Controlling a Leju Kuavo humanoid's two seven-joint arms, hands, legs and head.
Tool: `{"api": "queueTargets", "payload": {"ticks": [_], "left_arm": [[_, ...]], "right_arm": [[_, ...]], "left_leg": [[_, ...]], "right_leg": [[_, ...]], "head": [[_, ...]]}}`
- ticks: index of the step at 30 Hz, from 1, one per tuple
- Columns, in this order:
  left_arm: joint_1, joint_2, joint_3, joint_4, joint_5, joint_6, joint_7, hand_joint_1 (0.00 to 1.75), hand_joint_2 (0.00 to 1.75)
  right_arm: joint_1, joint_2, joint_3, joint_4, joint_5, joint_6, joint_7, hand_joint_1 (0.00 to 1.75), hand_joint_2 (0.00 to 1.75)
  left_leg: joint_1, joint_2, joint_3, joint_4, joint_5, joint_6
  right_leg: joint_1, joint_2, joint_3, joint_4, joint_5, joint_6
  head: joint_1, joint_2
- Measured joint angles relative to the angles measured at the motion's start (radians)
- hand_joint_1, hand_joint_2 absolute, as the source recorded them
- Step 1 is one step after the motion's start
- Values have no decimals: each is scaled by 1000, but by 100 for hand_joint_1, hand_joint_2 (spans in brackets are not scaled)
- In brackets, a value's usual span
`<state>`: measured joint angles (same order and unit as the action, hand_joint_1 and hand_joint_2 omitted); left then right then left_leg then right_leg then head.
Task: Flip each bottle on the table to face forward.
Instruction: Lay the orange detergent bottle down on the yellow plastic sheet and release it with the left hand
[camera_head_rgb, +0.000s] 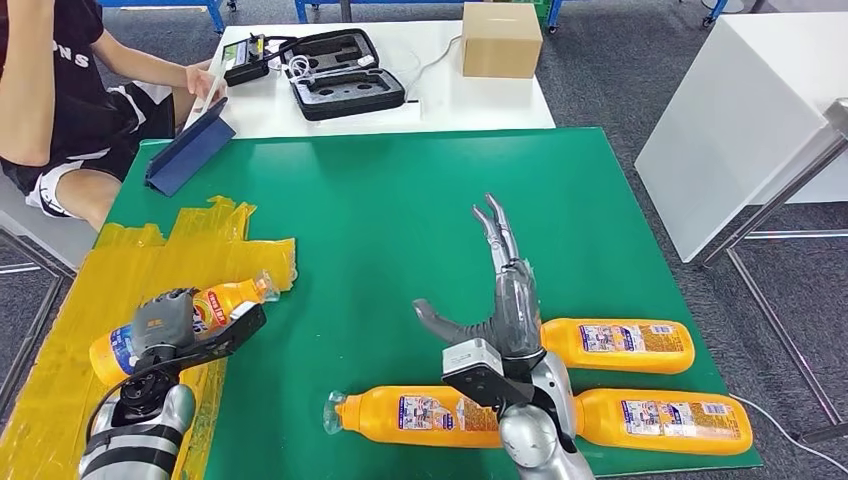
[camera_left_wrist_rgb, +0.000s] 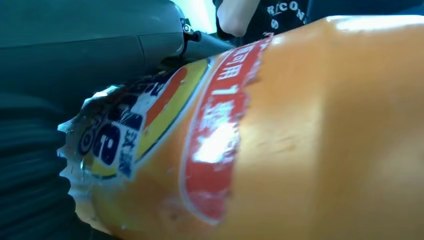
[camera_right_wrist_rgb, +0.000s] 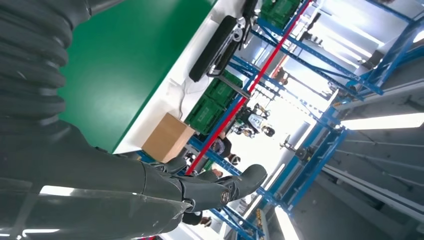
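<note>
My left hand (camera_head_rgb: 170, 330) grasps an orange plastic bottle (camera_head_rgb: 215, 305) over the crinkled yellow tape patch (camera_head_rgb: 130, 300) at the left side of the green desk (camera_head_rgb: 400, 200). Its long axis runs slantwise, the clear cap end pointing away from me and toward the middle of the desk, the base toward the desk's left edge. In my left wrist view the same bottle's smooth glossy wall fills the frame, with a torn-edged label in red, yellow and blue pressed close to my grey thumb (camera_left_wrist_rgb: 100, 50).

My right hand (camera_head_rgb: 500, 300) is released and holds nothing, its dark fingers stretched out straight away from me and the thumb (camera_head_rgb: 445, 325) splayed toward the left, above the green desk.

Three more orange bottles lie flat on the desk near its front edge, all with long axes running across. One (camera_head_rgb: 410, 415) lies left of my right wrist, clear cap pointing left, ingredient label up. Two lie to the right of that wrist: one (camera_head_rgb: 620, 345) farther from me, one (camera_head_rgb: 665, 420) nearer, both showing printed back labels.
</note>
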<state>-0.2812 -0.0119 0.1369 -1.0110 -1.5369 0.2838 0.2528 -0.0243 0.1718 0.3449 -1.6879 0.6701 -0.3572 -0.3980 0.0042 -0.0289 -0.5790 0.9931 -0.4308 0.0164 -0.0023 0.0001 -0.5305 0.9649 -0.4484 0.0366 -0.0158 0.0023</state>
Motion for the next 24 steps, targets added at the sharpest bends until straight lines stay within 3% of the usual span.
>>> {"api": "queueTargets", "payload": {"ticks": [9,13,20,24], "left_arm": [[-62,-7,38,141,62,81,-74,0,175],[-52,-17,50,145,117,148,-128,0,175],[-40,-22,55,137,147,172,-160,0,175],[2,-40,55,73,269,186,-253,0,175]], "right_arm": [[-15,0,1,15,3,5,6,0,175],[-16,0,1,26,7,10,10,0,175],[-17,0,2,40,11,11,12,0,175],[-16,-1,3,48,23,10,15,0,175]], "left_leg": [[0,0,6,-1,0,0],[0,0,7,0,1,0],[0,0,5,0,1,0],[0,1,4,0,1,0]], "right_leg": [[1,0,6,0,0,-1],[1,0,7,0,0,0],[0,0,6,0,0,0],[0,0,3,0,0,0]], "head": [[0,0],[0,0],[0,0],[0,0]]}}
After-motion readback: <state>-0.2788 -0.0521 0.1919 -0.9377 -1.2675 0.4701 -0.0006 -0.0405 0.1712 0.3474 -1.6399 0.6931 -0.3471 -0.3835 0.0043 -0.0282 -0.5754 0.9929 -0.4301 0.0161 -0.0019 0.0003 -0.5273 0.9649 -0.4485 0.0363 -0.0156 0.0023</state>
